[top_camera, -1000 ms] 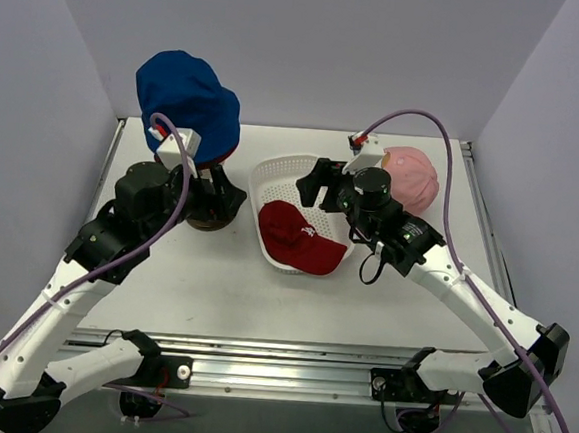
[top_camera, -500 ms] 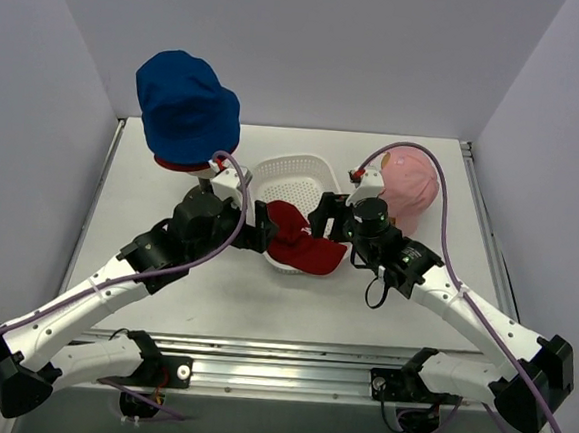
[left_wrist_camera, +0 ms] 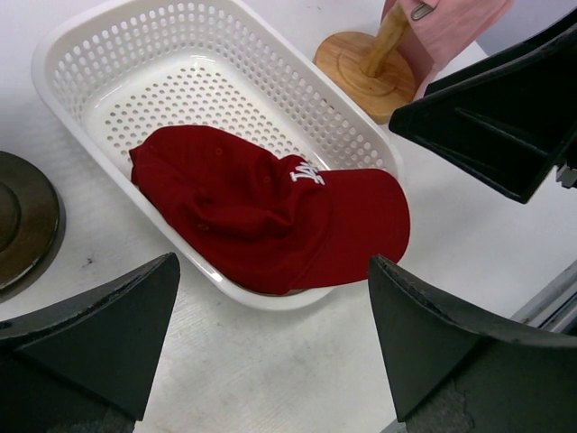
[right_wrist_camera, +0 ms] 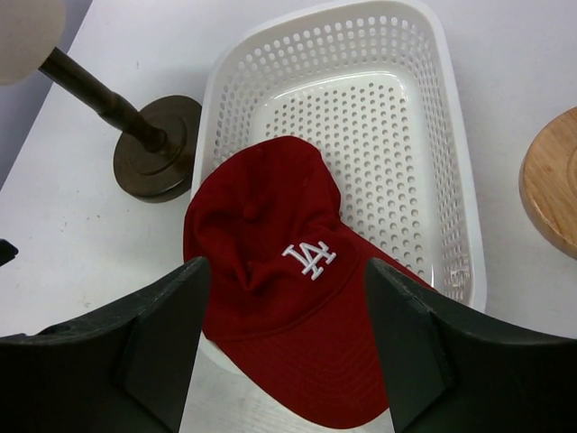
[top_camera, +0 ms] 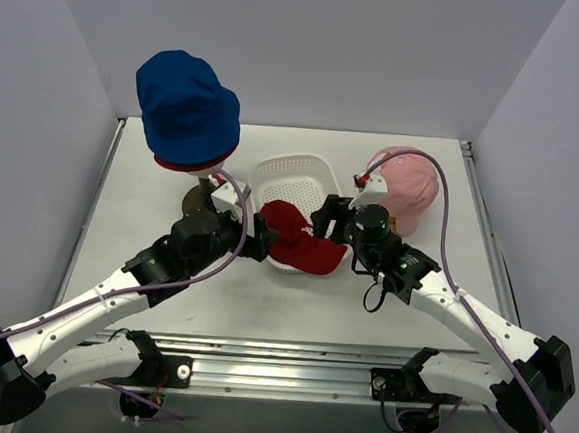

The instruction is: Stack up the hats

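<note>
Red cap [top_camera: 293, 239] lies at the near end of the basket [top_camera: 295, 167]: crown inside, peak out over the near rim. The far half of the basket shows bare mesh. Blue hat [top_camera: 188, 108] sits over the dark red hat [top_camera: 195, 165], of which only a rim strip shows; the pair is perched high at rear left. Pink cap [top_camera: 409, 186] is perched at rear right, just beside the basket's right rim.

Left pincer [top_camera: 263, 239] is spread wide with nothing in it, at the cap's left edge. Right pincer [top_camera: 325, 217] is parted too, nothing between its fingers, at the cap's right edge. The cap lies between them. Cannot tell whether any finger touches the fabric.

Room: open tabletop [top_camera: 165, 267] runs in front of the basket and along the left side. Walls close in at left, rear and right.

Top view alone shows the perched hats and both arms.

Left wrist view adds:
- the wooden base [left_wrist_camera: 365, 63] and post under the pink cap, near the basket's corner
- the dark base [left_wrist_camera: 22, 221] at frame left
- a dark finger of the other pincer at upper right

Right wrist view adds:
- white stitched letters on the cap front
- the dark base just beside the basket's rim
- its post rising to a cream head [right_wrist_camera: 27, 27] in the corner
</note>
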Controlling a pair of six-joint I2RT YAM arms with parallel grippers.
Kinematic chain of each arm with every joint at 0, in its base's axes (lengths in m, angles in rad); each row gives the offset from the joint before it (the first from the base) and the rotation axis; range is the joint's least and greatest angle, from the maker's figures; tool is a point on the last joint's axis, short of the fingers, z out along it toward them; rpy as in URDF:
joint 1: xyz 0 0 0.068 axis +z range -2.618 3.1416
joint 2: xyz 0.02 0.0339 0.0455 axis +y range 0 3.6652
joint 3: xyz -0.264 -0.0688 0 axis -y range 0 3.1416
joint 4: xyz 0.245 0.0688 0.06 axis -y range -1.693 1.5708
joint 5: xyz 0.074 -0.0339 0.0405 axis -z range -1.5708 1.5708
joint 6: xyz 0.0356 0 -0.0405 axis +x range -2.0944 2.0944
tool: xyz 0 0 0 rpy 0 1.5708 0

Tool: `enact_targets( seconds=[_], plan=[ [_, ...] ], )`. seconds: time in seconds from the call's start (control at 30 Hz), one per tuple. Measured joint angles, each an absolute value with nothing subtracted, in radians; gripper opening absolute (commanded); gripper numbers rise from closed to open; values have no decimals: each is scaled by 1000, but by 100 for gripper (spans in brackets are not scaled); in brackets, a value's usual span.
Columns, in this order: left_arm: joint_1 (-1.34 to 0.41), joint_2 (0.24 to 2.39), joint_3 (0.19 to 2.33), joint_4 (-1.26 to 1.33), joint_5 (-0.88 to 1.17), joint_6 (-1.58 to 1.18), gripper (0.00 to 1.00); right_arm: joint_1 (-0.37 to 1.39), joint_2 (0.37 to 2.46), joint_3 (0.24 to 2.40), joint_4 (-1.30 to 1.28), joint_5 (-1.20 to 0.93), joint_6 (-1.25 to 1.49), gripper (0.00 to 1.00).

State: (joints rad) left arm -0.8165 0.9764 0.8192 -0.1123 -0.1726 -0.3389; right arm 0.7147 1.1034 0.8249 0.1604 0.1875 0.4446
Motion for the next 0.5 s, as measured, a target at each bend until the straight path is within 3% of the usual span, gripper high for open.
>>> enact_targets(
  seconds=[0.5],
  plan=[
    [-817,1033,786,-55,-245,-308,95,731,1359,828,179,167,441,59]
  ],
)
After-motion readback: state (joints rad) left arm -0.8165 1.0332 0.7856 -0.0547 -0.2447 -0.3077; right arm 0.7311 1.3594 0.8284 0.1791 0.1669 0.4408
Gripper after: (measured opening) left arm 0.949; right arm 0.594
